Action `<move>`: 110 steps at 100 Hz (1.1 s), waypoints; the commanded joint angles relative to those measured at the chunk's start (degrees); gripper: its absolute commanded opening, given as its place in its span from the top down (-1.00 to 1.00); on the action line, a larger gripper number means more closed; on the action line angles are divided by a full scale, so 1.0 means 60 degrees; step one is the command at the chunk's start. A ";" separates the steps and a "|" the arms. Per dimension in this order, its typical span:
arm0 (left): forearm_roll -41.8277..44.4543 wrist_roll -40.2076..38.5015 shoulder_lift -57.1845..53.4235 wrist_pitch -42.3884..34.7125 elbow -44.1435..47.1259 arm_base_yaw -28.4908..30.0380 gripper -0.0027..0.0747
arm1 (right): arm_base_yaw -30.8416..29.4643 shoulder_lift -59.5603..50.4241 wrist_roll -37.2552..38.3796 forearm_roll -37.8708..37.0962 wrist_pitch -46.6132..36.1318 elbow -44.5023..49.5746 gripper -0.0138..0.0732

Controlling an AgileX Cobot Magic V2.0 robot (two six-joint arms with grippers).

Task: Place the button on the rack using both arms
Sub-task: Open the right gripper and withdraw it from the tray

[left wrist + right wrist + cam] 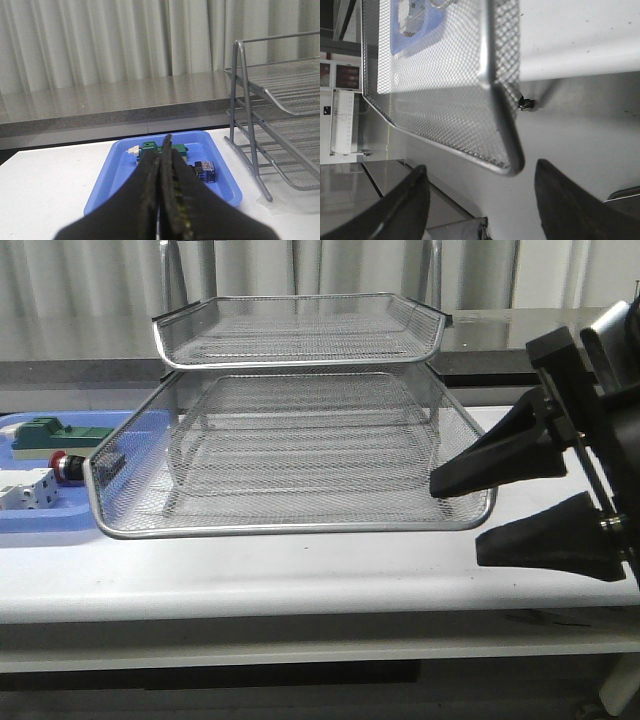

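Note:
The button (68,465) lies in the blue tray (60,520) at the table's left, red head showing, just left of the rack (300,440). In the left wrist view its black-and-blue body (205,171) shows beside my left gripper (166,150), which is shut and empty, above the near end of the tray (115,175). My right gripper (458,517) is open and empty at the rack's front right corner; the right wrist view shows that corner (512,161) just ahead of the gap between its spread jaws (481,167). The left gripper is out of the front view.
A green flat block (45,432) and a white boxy module (28,490) share the blue tray. The green block (150,148) also shows in the left wrist view. The rack's legs (252,160) stand right of the tray. A grey counter and curtains lie behind.

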 commanded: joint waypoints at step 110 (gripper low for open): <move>0.0009 -0.0136 -0.0304 -0.0784 0.0320 -0.0006 0.98 | -0.0035 -0.7762 1.1527 -1.6533 0.1482 -0.3234 -0.39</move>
